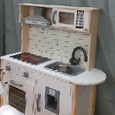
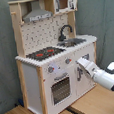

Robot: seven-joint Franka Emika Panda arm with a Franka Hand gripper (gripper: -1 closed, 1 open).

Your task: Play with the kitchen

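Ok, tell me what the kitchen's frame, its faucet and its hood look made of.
Frame: light, matte wood, judging by its pale tan colour and flat board edges. Faucet: black, likely plastic; slightly glossy curved arch. Hood: grey, metallic-looking finish, though it may be painted plastic or wood.

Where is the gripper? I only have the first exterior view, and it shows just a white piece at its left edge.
Observer: In the second exterior view the gripper is at the kitchen front, by the cabinet door beside the oven door.
Operator: How high?
Observer: Just below the knob nearest to it, level with the oven door's top.
Operator: Where does the arm come from?
Observer: The arm reaches in from the second exterior view's lower right, sloping up to the front. I cannot tell whether it touches.
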